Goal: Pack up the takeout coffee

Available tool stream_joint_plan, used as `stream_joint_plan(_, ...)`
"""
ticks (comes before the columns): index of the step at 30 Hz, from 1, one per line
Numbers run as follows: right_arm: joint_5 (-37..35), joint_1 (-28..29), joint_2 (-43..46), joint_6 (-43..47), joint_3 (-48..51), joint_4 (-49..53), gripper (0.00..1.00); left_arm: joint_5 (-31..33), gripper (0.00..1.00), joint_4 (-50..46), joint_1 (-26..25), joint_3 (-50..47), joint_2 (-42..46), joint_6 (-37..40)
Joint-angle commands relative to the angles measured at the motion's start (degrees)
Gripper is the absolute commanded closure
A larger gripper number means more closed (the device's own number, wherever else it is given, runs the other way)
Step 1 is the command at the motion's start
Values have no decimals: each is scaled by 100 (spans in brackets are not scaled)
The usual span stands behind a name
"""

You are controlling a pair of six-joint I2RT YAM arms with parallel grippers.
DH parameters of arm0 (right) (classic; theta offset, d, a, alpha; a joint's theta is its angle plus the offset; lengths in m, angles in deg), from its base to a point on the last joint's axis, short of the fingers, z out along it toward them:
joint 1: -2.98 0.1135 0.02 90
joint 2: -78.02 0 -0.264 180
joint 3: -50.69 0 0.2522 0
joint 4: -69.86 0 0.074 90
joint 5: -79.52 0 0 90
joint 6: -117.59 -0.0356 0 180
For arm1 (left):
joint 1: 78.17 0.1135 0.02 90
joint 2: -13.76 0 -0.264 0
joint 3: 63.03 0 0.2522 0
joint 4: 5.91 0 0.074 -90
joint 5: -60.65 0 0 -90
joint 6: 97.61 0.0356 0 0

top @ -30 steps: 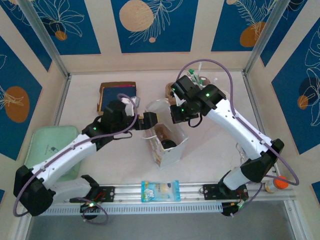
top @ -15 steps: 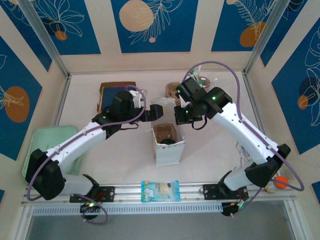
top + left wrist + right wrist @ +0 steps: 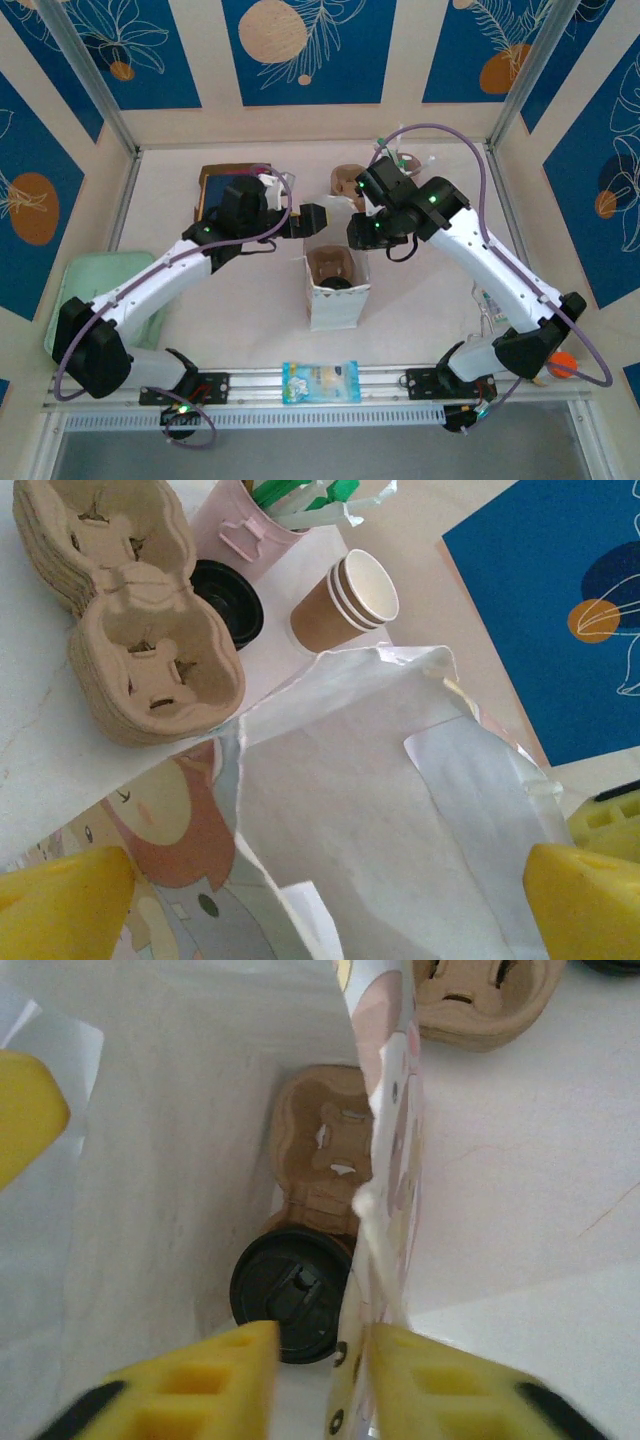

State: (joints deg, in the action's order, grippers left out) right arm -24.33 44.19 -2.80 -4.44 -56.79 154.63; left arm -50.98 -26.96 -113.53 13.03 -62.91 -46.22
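One white desk (image 3: pixel 250 320) carries everything I can see from here. The left arm (image 3: pixel 150 295) and right arm (image 3: pixel 490 265) both reach in toward the middle, meeting over the far rim of an upright white paper bag (image 3: pixel 338 308) printed with a pink cartoon figure. A pale green tray (image 3: pixel 80 285) lies at the desk's left edge, well apart from the bag. A stack of moulded pulp cup carriers (image 3: pixel 140 630) sits beyond the bag. Left gripper (image 3: pixel 325 880): fingers spread wide, one at each lower corner of its wrist view, the bag's open mouth between them, nothing held. Right gripper (image 3: pixel 322 1345): fingers partly apart, astride the bag's right-hand wall, with a gap on the inner side; I see no pinch on the paper. At the bottom of the bag lies a single carrier (image 3: pixel 325 1145). The takeout coffee (image 3: pixel 290 1300) stands in the near pocket of that carrier, its black lid facing up and its body hidden. Near the carrier stack are a pink cup of stirrers (image 3: pixel 245 530), a nested stack of brown cups (image 3: pixel 345 602) and black lids (image 3: pixel 232 598). A blue snack packet (image 3: pixel 320 381) rests on the near rail.
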Motion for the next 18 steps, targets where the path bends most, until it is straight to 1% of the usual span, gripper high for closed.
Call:
stream_joint_plan(1, -52, 5, 190, -40, 23, 120, 52, 0, 0, -361, 46, 279, 107, 289)
stream_joint_plan(6, -162, 91, 267, -37, -63, 168, 31, 315, 0, -650, 54, 334, 279, 391)
stream_joint_plan(9, -269, 133, 319, -14, -135, 186, 24, 500, 0, -879, 48, 401, 382, 521)
stream_joint_plan(18, -556, 91, 580, 72, -233, 201, 17, 867, 0, -1613, 55, 590, 746, 966)
